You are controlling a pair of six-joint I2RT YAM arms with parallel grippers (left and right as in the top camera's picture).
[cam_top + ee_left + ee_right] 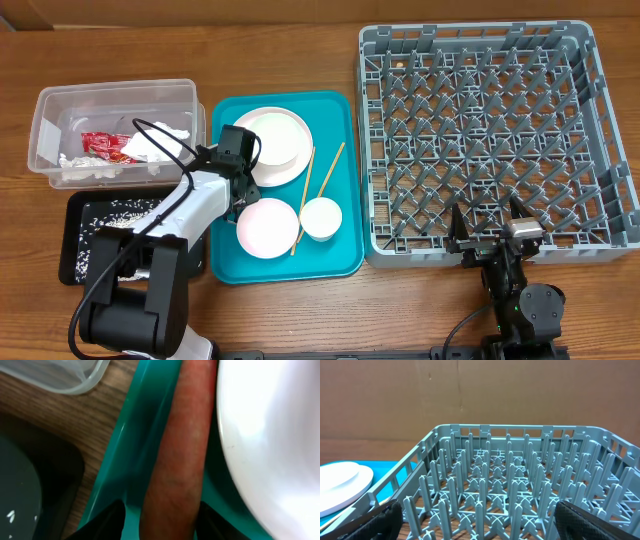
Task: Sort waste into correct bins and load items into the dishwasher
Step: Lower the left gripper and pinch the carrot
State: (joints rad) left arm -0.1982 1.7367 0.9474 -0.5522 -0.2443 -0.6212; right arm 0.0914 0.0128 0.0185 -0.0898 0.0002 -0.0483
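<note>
Carrot lies on teal tray, along its left edge, w/ a white dish rim just right of it. Your left pincer straddles the carrot, fingers spread; a sliver of teal shows btwn one finger and the carrot, so no pinch. Clear tub sits far left on table and holds red wrapper and white tissue. Black tray, just near of it, has rice. Plate, bowl, cup and chopsticks are on the teal tray. Your right pincer hangs spread wide, empty, at near edge of grey rack, which stands right of the tray.
</note>
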